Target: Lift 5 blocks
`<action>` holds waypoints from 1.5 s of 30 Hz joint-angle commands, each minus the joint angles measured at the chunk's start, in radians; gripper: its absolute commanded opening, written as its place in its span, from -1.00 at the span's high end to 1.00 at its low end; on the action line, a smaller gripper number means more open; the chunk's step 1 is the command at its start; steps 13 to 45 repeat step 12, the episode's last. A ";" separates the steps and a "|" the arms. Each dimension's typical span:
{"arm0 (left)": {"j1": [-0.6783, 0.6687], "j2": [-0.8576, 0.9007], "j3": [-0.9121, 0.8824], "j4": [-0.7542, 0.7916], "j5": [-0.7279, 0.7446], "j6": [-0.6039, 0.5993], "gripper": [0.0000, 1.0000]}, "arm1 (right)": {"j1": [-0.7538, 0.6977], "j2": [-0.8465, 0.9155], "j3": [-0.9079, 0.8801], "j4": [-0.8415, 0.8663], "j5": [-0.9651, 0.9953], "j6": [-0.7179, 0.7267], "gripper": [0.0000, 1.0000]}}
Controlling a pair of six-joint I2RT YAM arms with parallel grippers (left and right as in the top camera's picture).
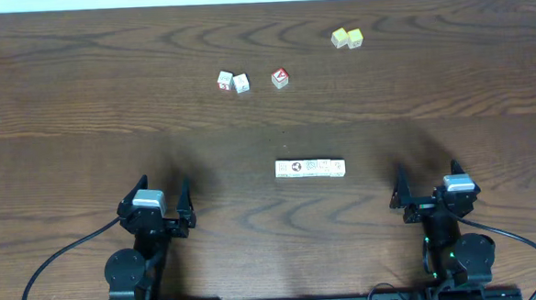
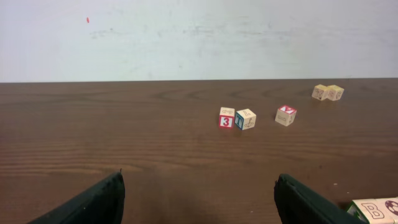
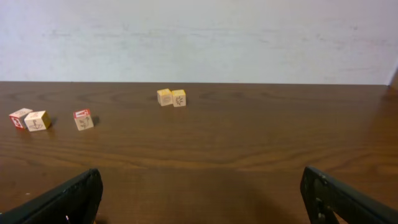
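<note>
Dark wooden counter (image 1: 63, 96) carries the five blocks (image 1: 310, 169) as one touching row, long axis running left to right, lying between the arms and slightly farther out. Both the left pincer (image 1: 164, 190) and the right pincer (image 1: 426, 177) stand spread and empty. The right is judged nearer.

Table (image 1: 81, 86): dark wood grain, smooth, slight sheen. Blocks (image 1: 310, 169): pale wood, matt, printed faces.
</note>
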 commanded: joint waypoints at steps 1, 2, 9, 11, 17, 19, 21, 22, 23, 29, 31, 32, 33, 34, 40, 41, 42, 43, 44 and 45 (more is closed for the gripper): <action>0.005 -0.007 -0.023 -0.027 -0.005 0.011 -0.54 | -0.011 -0.006 -0.001 -0.005 0.017 0.002 -0.99; 0.005 -0.007 -0.023 -0.027 -0.005 0.011 -0.53 | -0.011 -0.006 -0.001 -0.005 0.017 0.002 -0.98; 0.005 -0.007 -0.023 -0.027 -0.005 0.010 -0.54 | -0.011 -0.006 -0.001 -0.005 0.016 0.002 -0.98; 0.005 -0.007 -0.023 -0.027 -0.005 0.011 -0.55 | -0.011 -0.006 -0.001 -0.005 0.017 0.002 -0.99; 0.005 -0.007 -0.023 -0.027 -0.005 0.010 -0.55 | -0.011 -0.006 -0.001 -0.005 0.017 0.002 -0.98; 0.005 -0.007 -0.023 -0.027 -0.005 0.010 -0.55 | -0.011 -0.006 -0.001 -0.005 0.017 0.002 -0.98; 0.005 -0.007 -0.023 -0.027 -0.005 0.010 -0.55 | -0.011 -0.006 -0.001 -0.005 0.017 0.002 -0.98; 0.005 -0.007 -0.023 -0.027 -0.005 0.010 -0.55 | -0.011 -0.006 -0.001 -0.005 0.017 0.002 -0.98; 0.005 -0.007 -0.023 -0.027 -0.005 0.010 -0.55 | -0.011 -0.006 -0.001 -0.005 0.017 0.002 -0.98; 0.005 -0.007 -0.023 -0.027 -0.005 0.010 -0.55 | -0.011 -0.006 -0.001 -0.005 0.017 0.002 -0.98; 0.005 -0.007 -0.023 -0.027 -0.005 0.010 -0.55 | -0.011 -0.006 -0.001 -0.005 0.017 0.002 -0.98; 0.005 -0.007 -0.023 -0.027 -0.005 0.010 -0.55 | -0.011 -0.006 -0.001 -0.005 0.017 0.002 -0.98; 0.005 -0.007 -0.023 -0.027 -0.005 0.010 -0.55 | -0.011 -0.006 -0.001 -0.005 0.017 0.002 -0.98; 0.005 -0.007 -0.023 -0.027 -0.005 0.010 -0.55 | -0.011 -0.006 -0.001 -0.005 0.017 0.002 -0.98; 0.005 -0.007 -0.023 -0.027 -0.005 0.010 -0.55 | -0.011 -0.006 -0.001 -0.005 0.017 0.002 -0.98; 0.005 -0.007 -0.023 -0.027 -0.005 0.010 -0.55 | -0.011 -0.006 -0.001 -0.005 0.017 0.002 -0.98; 0.005 -0.007 -0.023 -0.027 -0.005 0.010 -0.55 | -0.011 -0.006 -0.001 -0.005 0.017 0.002 -0.98; 0.005 -0.007 -0.023 -0.027 -0.005 0.010 -0.55 | -0.011 -0.006 -0.001 -0.005 0.017 0.002 -0.98; 0.005 -0.007 -0.023 -0.027 -0.005 0.010 -0.55 | -0.011 -0.006 -0.001 -0.005 0.017 0.002 -0.98; 0.005 -0.007 -0.023 -0.027 -0.005 0.010 -0.55 | -0.011 -0.006 -0.001 -0.005 0.017 0.002 -0.98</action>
